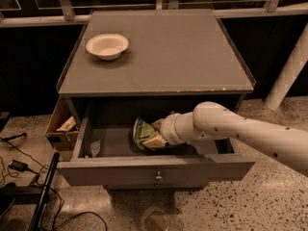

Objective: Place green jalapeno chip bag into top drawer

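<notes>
The top drawer [154, 170] of the grey cabinet stands pulled open, its front panel with a small round knob [158, 177] facing me. The green jalapeno chip bag [142, 132] is inside the drawer, near its middle, tilted on edge. My gripper [155, 136] reaches into the drawer from the right at the end of the white arm and is against the bag's right side, with tan fingers [156, 141] around it. The bag's lower part is in view behind the drawer front.
A white round bowl [107, 45] sits on the cabinet top [163, 52] at the back left. A brown cardboard box [61, 127] stands left of the cabinet. Cables [19, 165] and a dark pole lie on the floor at the left. A white post [288, 69] stands at the right.
</notes>
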Tool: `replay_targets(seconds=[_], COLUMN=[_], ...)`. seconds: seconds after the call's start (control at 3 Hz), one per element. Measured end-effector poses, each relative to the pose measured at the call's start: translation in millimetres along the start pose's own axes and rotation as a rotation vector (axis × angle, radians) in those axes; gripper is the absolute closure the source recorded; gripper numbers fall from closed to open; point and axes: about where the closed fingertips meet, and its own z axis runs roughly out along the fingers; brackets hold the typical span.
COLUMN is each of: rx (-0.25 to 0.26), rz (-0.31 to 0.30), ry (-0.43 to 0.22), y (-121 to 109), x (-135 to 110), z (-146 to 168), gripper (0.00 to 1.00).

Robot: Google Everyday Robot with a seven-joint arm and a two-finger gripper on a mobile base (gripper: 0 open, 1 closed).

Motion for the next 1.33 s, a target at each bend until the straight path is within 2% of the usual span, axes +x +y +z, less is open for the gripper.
replay_targets(seconds=[0.33,0.67,1.0,1.33], rx=[-0.002,-0.003,-0.002,0.024], rz=[0.002,0.002,0.002,-0.009], ry=[0.0,0.0,0.0,-0.005], y=[0.6,0.6,0.4,-8.7], x=[1.2,1.2,1.2,-1.8], z=[1.3,1.3,1.3,1.5], gripper=[0.81,0.5,0.27,0.04])
